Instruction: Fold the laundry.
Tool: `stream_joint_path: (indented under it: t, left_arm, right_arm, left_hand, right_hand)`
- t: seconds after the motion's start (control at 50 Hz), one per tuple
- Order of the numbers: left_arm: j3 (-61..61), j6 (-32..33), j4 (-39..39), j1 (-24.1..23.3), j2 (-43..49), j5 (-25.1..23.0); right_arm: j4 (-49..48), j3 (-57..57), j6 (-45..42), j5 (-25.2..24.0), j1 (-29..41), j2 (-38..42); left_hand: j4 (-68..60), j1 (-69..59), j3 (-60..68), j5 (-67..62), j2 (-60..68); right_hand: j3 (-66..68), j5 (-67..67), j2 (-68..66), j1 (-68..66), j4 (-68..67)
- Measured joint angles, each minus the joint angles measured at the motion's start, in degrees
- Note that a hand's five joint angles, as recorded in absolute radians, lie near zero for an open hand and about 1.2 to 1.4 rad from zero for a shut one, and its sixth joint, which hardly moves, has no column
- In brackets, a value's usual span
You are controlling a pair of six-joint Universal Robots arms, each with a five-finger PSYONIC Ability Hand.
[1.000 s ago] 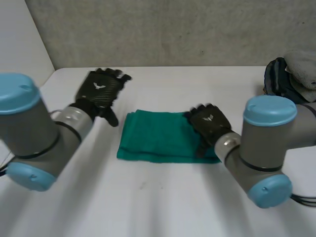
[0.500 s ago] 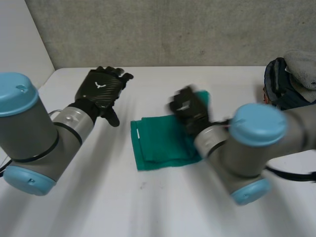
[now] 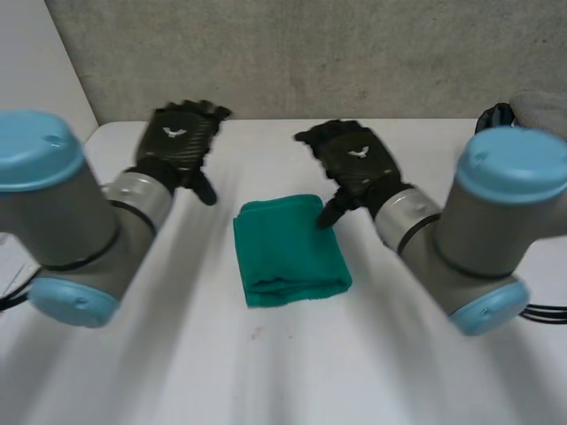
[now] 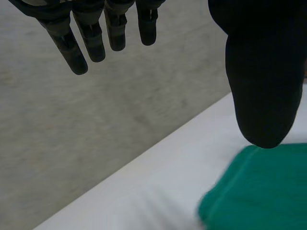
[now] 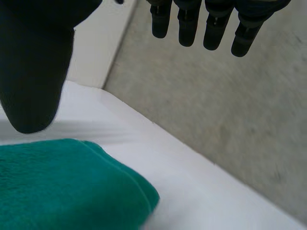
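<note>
Right hand (image 3: pixel 356 161) now off cloth (image 3: pixel 291 248), open.

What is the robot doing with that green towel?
It is folding laundry. The green towel lies on the white table, folded into a small thick block. Nothing is holding it right now. The right robot hand hovers open by the towel's far right corner, with its thumb just above the cloth. The left robot hand is open too, up off the table on the towel's left side, holding nothing.
</note>
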State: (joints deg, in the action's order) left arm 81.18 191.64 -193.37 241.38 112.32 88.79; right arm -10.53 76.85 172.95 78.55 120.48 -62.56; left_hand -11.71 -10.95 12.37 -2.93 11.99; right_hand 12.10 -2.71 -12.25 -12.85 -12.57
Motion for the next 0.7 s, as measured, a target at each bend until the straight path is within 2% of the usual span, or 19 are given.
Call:
stream_joint_path:
  t: [0.14, 0.18, 0.28, 0.4, 0.56, 0.66, 0.7]
  left_arm:
    - [-7.23, -0.5, 1.68, -7.21, 10.94, 3.27]
    - [-8.13, -0.48, 2.21, -7.77, 12.7, 4.46]
    - [-10.88, -0.01, 6.11, -9.07, 20.19, 11.49]
    - [-10.53, 0.31, 10.49, -8.96, 22.48, 14.35]
    - [-10.03, 0.45, 12.12, -8.09, 18.49, 13.71]
    - [-11.01, 0.8, 11.64, -7.0, 11.87, 9.02]
    - [-11.81, 0.85, 11.46, -6.47, 9.47, 5.53]
  right_arm:
    - [11.9, -9.13, 1.77, 0.12, -1.49, 7.13]
    - [13.14, -10.58, 1.8, 0.05, -1.45, 8.65]
    - [17.53, -16.9, 1.71, -0.51, -1.2, 16.48]
    - [20.56, -20.17, -0.09, -0.62, -1.21, 21.45]
    - [21.49, -19.99, -8.21, 2.15, -1.15, 19.42]
    - [16.34, -14.72, -14.63, 5.28, -0.16, 13.39]
    - [13.18, -11.64, -16.3, 5.95, 1.21, 11.17]
  left_hand:
    - [0.0, 0.0, 0.0, 0.0, 0.0]
    - [0.0, 0.0, 0.0, 0.0, 0.0]
    - [0.0, 0.0, 0.0, 0.0, 0.0]
    - [0.0, 0.0, 0.0, 0.0, 0.0]
    - [-0.01, 0.0, 0.0, 0.0, 0.0]
    - [0.0, 0.0, 0.0, 0.0, 0.0]
    - [0.0, 0.0, 0.0, 0.0, 0.0]
  right_hand:
    - [0.0, 0.0, 0.04, 0.0, 0.0]
    - [0.0, 0.0, 0.04, 0.0, 0.0]
    - [0.0, 0.0, 0.04, 0.0, 0.0]
    - [0.18, -0.08, -0.11, -0.05, -0.11]
    - [3.26, -3.32, -2.94, -0.38, -2.62]
    - [3.32, -3.38, -2.94, -0.38, -2.62]
    - [3.32, -3.37, -2.94, -0.38, -2.62]
